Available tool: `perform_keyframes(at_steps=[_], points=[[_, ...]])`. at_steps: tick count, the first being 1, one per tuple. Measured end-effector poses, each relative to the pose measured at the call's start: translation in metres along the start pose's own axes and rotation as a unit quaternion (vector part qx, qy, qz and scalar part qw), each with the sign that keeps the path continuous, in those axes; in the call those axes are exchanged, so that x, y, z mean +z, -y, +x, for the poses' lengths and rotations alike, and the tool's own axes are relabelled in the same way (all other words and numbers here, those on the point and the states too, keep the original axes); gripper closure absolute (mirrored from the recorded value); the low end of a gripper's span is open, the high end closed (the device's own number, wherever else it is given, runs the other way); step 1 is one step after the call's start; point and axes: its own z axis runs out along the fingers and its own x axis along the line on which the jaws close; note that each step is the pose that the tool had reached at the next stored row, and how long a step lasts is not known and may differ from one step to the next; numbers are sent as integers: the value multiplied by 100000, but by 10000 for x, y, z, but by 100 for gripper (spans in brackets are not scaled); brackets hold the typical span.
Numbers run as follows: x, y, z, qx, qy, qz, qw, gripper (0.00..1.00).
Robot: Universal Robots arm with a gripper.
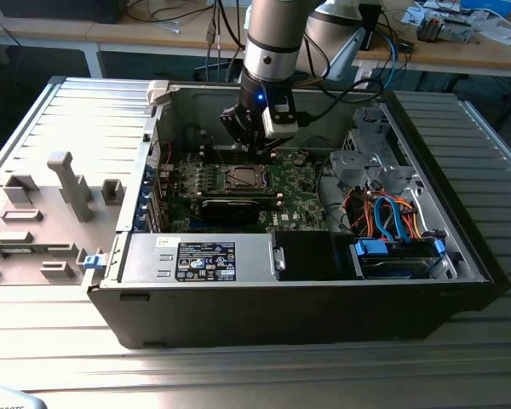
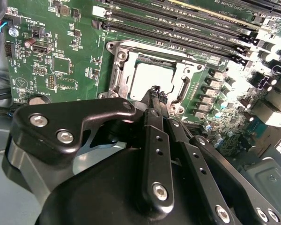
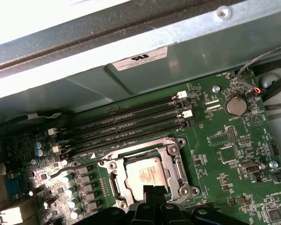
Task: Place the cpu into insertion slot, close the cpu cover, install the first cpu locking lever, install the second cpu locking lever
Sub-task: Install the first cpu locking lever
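As cpu [image 3: 144, 175] sits in insertion slot [image 3: 113, 165] | cpu cover [image 3: 171, 166] down | end effector [image 2: 158, 95] tips together, above.

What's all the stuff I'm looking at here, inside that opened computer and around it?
Computer case: one, dark grey, open on a ribbed metal table.
Motherboard: one, green, on the case floor.
Insertion slot: one, silver-rimmed, mid-board.
Cpu: one, silvery, seated in the slot.
Cpu cover: one, silver frame, down around the cpu.
Memory slots: several, black, beside the slot.
Cables: several, blue and orange, the exterior view's right.
Robot arm: one, silver.
Tool: one, black, tips together just above the cpu.
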Motion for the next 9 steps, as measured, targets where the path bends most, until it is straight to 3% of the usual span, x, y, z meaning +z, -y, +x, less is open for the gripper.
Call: perform_keyframes(at_steps=[9], points=[[0,0,0,-526,5,44,99999,89]])
